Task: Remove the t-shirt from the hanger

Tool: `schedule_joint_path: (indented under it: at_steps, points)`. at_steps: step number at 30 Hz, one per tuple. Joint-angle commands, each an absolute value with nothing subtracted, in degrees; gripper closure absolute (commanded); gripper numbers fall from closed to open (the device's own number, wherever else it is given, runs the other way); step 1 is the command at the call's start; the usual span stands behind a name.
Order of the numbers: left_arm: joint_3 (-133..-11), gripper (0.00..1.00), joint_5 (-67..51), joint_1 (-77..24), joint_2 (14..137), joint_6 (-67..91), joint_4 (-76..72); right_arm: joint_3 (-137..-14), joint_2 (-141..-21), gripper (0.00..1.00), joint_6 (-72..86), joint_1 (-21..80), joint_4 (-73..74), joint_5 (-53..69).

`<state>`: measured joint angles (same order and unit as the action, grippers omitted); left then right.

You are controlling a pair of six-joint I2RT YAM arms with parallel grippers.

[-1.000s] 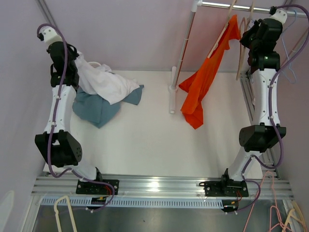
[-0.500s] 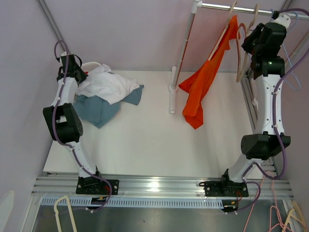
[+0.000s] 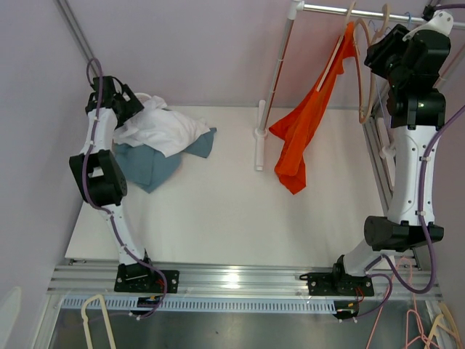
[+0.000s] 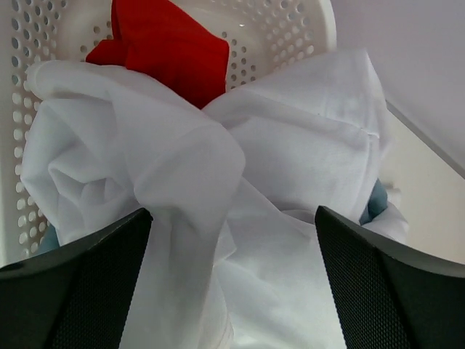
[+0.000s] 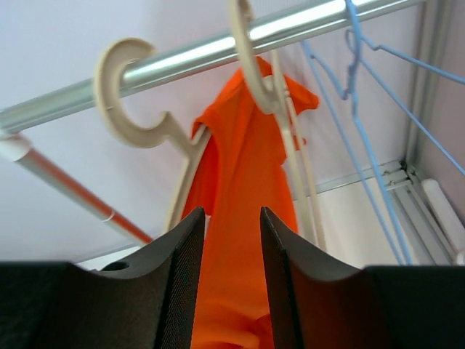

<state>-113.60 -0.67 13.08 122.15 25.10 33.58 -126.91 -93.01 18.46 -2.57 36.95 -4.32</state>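
No writing, label, brand or number can be read anywhere: not on the orange t-shirt (image 3: 305, 123), the cream hanger (image 5: 168, 127), the rail (image 5: 196, 57) or the white cloth (image 4: 290, 145).

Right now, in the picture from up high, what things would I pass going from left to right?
left gripper → white cloth → rack post → orange t-shirt → right gripper
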Motion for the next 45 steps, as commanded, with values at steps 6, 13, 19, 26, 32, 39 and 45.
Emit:
schedule_joint_path:
  at_steps: [6, 13, 19, 26, 32, 39, 45]
  points:
    - [-116.19, 0.01, 7.27, 7.83, 106.12, 21.63, 33.93, -132.36, -97.11, 0.58, 21.7, -0.71, 39.72, 1.31]
    - [-103.73, 0.01, 9.58, -5.69, 83.99, 11.18, 16.29, -139.13, -102.91, 0.48, 24.16, 2.98, 44.64, 1.14]
    - [-87.99, 0.01, 3.27, -21.25, 73.48, 0.79, -3.07, -140.53, -105.03, 0.47, 25.75, 5.01, 46.23, 1.58]
    - [-83.5, 0.01, 1.66, -32.51, 75.49, -9.39, -8.0, -141.94, -107.22, 0.46, 25.05, 7.29, 47.72, -3.07]
    - [-82.97, 0.01, 3.69, -36.12, 75.94, -11.42, -9.23, -144.58, -110.03, 0.49, 23.82, 8.7, 49.65, -5.97]
    - [-81.91, 0.01, 4.04, -36.21, 74.53, -11.95, -9.93, -145.64, -110.48, 0.56, 22.5, 10.1, 50.63, -10.98]
    - [-81.04, 0.0, 4.04, -36.39, 73.48, -12.04, -10.28, -145.72, -109.16, 0.53, 20.83, 10.72, 50.54, -13.88]
